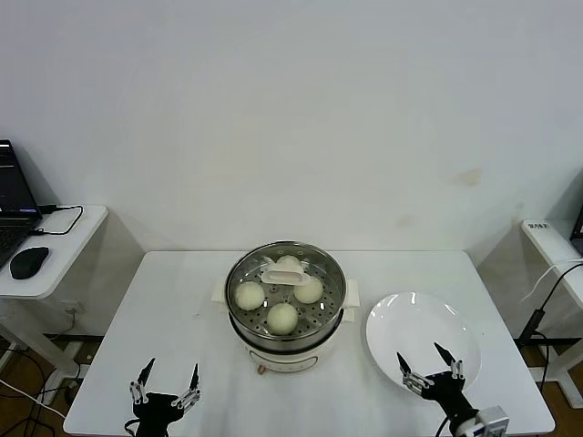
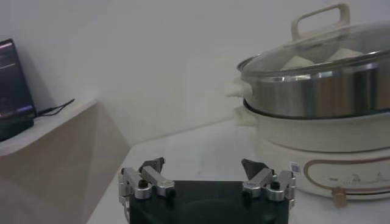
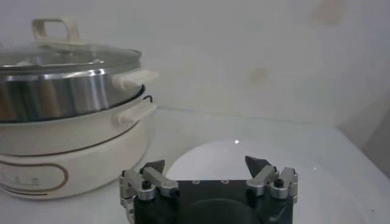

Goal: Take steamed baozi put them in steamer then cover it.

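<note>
Sitting on shiny steel steamer [image 1: 286, 314] w/ four cream-white round baozi [image 1: 283, 317] inside, clear glass cover [image 1: 286, 274] was on; task looked done. Left gripper [image 1: 165, 386] & right gripper [image 1: 429, 366] wide open, empty.

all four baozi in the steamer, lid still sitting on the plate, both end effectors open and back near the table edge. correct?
Not quite: the lid is on the steamer, over the four baozi, as the head view shows. The plate holds nothing. The rest stands: left end effector and right end effector are open near the table's front edge.
</note>
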`<act>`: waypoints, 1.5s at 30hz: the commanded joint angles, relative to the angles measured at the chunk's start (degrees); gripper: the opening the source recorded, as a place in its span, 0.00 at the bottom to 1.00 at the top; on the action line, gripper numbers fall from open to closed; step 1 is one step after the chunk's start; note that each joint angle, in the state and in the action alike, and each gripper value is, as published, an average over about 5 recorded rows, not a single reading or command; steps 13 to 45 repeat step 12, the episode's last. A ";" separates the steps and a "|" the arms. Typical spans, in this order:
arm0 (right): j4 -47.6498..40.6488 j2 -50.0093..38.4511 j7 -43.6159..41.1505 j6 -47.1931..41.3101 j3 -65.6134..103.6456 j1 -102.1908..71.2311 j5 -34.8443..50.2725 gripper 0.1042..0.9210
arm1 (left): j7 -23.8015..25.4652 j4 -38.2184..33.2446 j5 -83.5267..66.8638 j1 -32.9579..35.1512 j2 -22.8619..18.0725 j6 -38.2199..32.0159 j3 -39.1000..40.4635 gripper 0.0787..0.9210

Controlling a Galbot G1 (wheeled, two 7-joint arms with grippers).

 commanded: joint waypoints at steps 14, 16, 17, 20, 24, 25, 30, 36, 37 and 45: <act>-1.21 0.32 -0.22 0.12 1.07 1.35 -0.96 0.88 | 0.66 0.01 -0.64 -0.40 0.14 -0.23 -0.79 0.88; -1.21 0.32 -0.22 0.12 1.07 1.35 -0.96 0.88 | 0.66 0.01 -0.64 -0.40 0.14 -0.23 -0.79 0.88; -1.21 0.32 -0.22 0.12 1.07 1.35 -0.96 0.88 | 0.66 0.01 -0.64 -0.40 0.14 -0.23 -0.79 0.88; -1.21 0.32 -0.22 0.12 1.07 1.35 -0.96 0.88 | 0.66 0.01 -0.64 -0.40 0.14 -0.23 -0.79 0.88; -1.21 0.32 -0.22 0.12 1.07 1.35 -0.96 0.88 | 0.66 0.01 -0.64 -0.40 0.14 -0.23 -0.79 0.88; -1.21 0.32 -0.22 0.12 1.07 1.35 -0.96 0.88 | 0.66 0.01 -0.64 -0.40 0.14 -0.23 -0.79 0.88; -1.21 0.32 -0.22 0.12 1.07 1.35 -0.96 0.88 | 0.66 0.01 -0.64 -0.40 0.14 -0.23 -0.79 0.88; -1.21 0.32 -0.22 0.12 1.07 1.35 -0.96 0.88 | 0.66 0.01 -0.64 -0.40 0.14 -0.23 -0.79 0.88; -1.21 0.32 -0.22 0.12 1.07 1.35 -0.96 0.88 | 0.66 0.01 -0.64 -0.40 0.14 -0.23 -0.79 0.88; -1.21 0.32 -0.22 0.12 1.07 1.35 -0.96 0.88 | 0.66 0.01 -0.64 -0.40 0.14 -0.23 -0.79 0.88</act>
